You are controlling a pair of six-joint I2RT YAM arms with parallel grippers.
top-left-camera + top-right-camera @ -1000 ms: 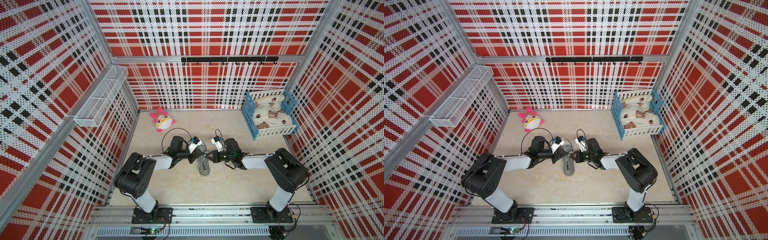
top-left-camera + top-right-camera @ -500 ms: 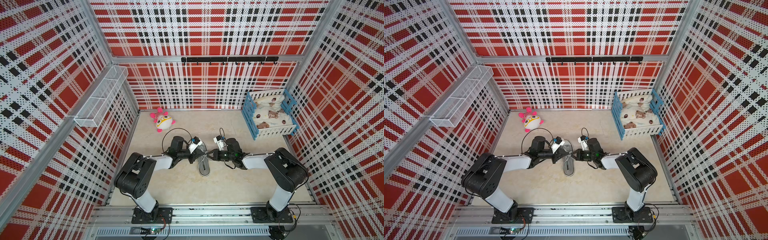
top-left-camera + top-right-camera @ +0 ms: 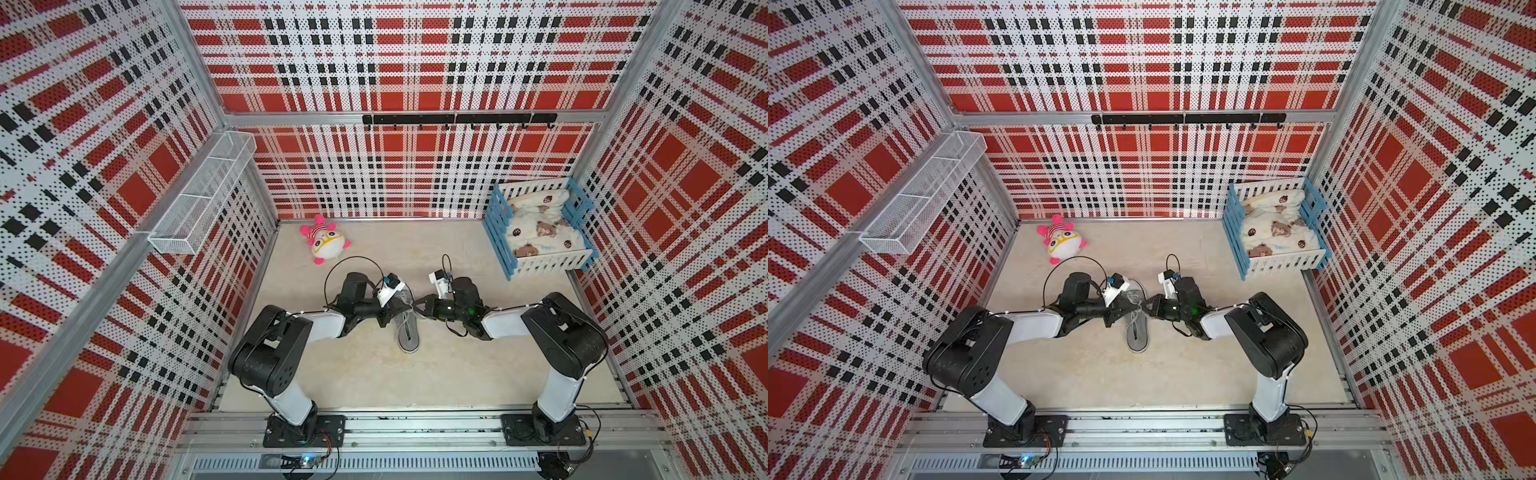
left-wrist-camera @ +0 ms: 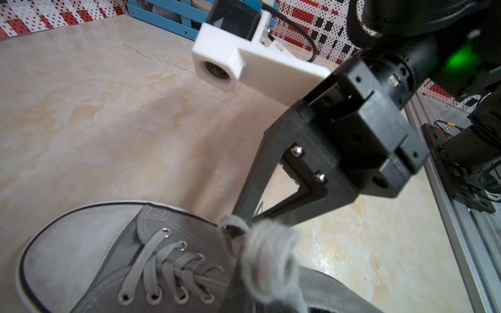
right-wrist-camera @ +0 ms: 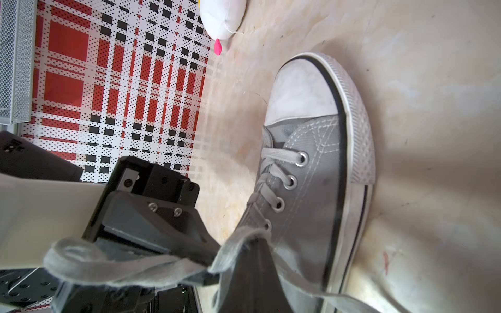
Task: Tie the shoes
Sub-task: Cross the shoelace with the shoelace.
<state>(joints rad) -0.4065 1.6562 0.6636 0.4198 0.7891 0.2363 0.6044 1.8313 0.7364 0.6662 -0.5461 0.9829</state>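
left gripper (image 3: 404,307): clenched on lace (image 5: 122,271), above sneaker (image 3: 408,332)
right gripper (image 3: 417,305): clenched on lace
insole label (image 3: 1136,331): unreadable

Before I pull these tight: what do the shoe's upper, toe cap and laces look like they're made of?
Upper: matte grey canvas, judging by its weave and stitched seams. Toe cap: probably rubber; smooth, dull white and scuffed. Laces: flat woven fabric, perhaps cotton, with fuzzy, fraying edges.
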